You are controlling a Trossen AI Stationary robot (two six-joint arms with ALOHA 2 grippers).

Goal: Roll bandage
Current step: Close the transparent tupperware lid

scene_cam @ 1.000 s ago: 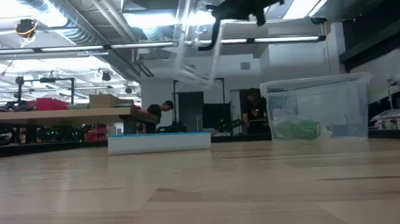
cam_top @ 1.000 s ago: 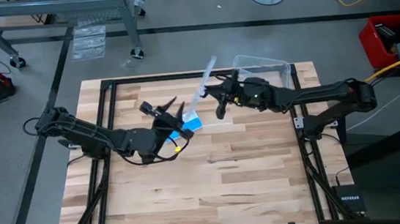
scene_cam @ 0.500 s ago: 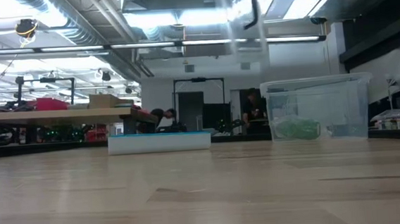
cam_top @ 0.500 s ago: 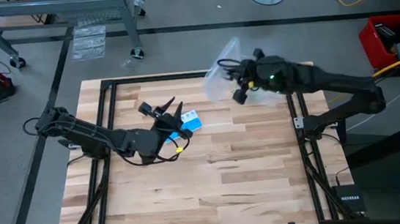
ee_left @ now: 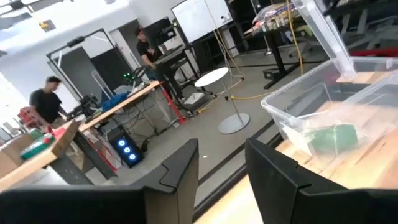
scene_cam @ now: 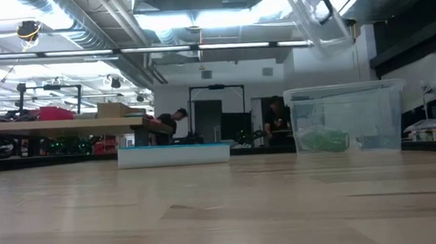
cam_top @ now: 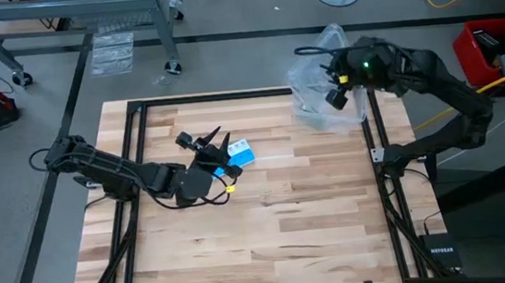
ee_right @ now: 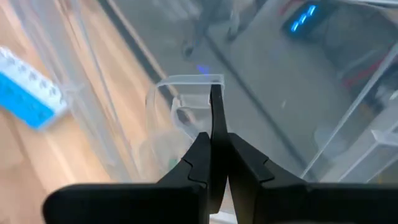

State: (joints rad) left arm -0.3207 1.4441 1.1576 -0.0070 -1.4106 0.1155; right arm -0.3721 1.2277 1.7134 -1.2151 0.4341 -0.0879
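The green bandage point(scene_cam: 323, 140) lies bunched on the floor of the open clear plastic box point(scene_cam: 346, 119) at the table's far right; it also shows in the left wrist view point(ee_left: 333, 138). My right gripper point(cam_top: 335, 93) is high above the box, shut on the box's clear lid point(cam_top: 315, 87). My left gripper point(cam_top: 218, 141) is open and empty at mid table, beside the blue and white pill organizer point(cam_top: 239, 154). My right gripper pinches a thin rim edge of the clear lid point(ee_right: 216, 115) between its two fingers. The lid point(scene_cam: 312, 11) is lifted clear and hangs tilted in the air above the box.
The pill organizer point(scene_cam: 174, 154) lies flat on the wood left of the box. The table's near half is bare wood point(cam_top: 270, 223). People and benches show in the room beyond the far edge.
My right gripper has carried the clear lid up and toward the table's right edge, from beside the pill organizer to above the box's far right corner. The lid has turned about as it went and stays clear of the table.
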